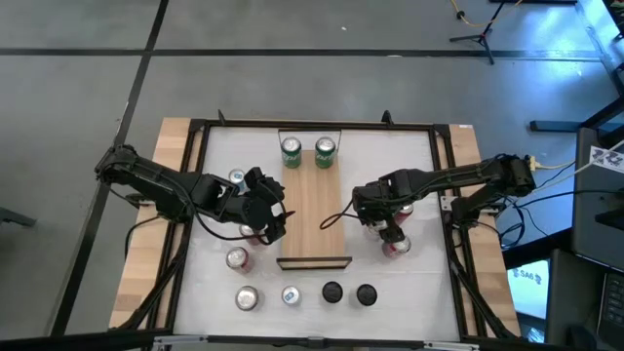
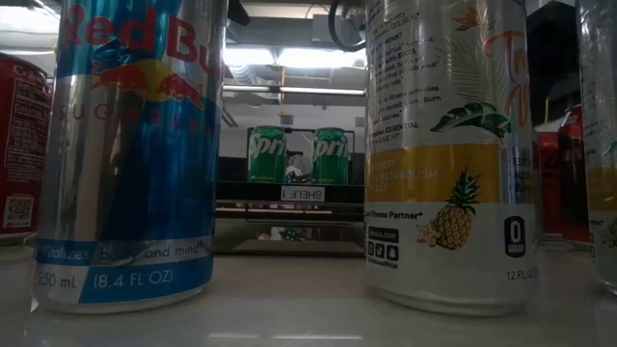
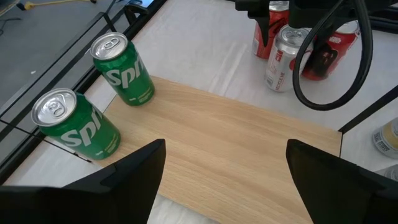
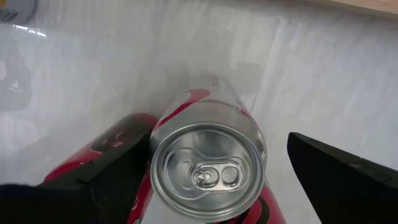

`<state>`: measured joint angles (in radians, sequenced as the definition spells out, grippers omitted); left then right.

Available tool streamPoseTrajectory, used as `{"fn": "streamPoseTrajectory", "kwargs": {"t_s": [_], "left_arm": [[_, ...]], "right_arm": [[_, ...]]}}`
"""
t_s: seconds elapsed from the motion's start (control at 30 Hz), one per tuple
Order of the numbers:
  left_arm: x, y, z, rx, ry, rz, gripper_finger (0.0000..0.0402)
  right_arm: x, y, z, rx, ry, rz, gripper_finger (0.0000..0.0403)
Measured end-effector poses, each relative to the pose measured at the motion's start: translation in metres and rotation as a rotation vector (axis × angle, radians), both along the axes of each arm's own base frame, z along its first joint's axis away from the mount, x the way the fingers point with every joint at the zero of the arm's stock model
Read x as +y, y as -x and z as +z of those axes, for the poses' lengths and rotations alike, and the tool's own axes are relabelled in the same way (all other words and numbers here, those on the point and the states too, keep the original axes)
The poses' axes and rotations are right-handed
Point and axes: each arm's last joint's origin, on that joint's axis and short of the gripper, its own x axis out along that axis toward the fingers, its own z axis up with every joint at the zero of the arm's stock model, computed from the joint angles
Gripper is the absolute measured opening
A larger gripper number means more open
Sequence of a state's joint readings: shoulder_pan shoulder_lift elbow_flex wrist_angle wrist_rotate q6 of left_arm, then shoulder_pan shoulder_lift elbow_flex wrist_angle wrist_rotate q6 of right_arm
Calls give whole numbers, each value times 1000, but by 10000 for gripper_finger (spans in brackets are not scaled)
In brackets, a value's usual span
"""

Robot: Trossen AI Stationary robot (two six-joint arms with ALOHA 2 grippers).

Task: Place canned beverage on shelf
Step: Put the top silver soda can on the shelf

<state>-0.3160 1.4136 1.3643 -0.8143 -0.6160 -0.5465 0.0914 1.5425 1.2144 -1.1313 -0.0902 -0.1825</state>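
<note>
The shelf is a light-wood plank in the middle of the white table. Two green Sprite cans stand upright at its far end. My right gripper is open and points down, just right of the shelf. It hangs over an upright red-and-silver can, one finger on either side of the can's top. I see no touch. My left gripper is open over the shelf's left edge. It slants down toward the bare wood, with nothing between its fingers.
Another red can stands right against the one under my right gripper, and a third stands nearer. Loose cans stand left of the shelf. Several more stand along the near edge, among them a Red Bull can.
</note>
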Motion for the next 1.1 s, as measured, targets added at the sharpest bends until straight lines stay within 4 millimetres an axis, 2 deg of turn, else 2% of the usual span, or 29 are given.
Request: {"fn": "streamPoseTrajectory", "kwargs": {"t_s": [0.43,1.1], "left_arm": [[0,0,0,0,0,0,322],[0,0,0,0,0,0,322]], "right_arm": [[0,2,0,27,-9,-31,379],[1,3,0,11,-37,152,379]]}}
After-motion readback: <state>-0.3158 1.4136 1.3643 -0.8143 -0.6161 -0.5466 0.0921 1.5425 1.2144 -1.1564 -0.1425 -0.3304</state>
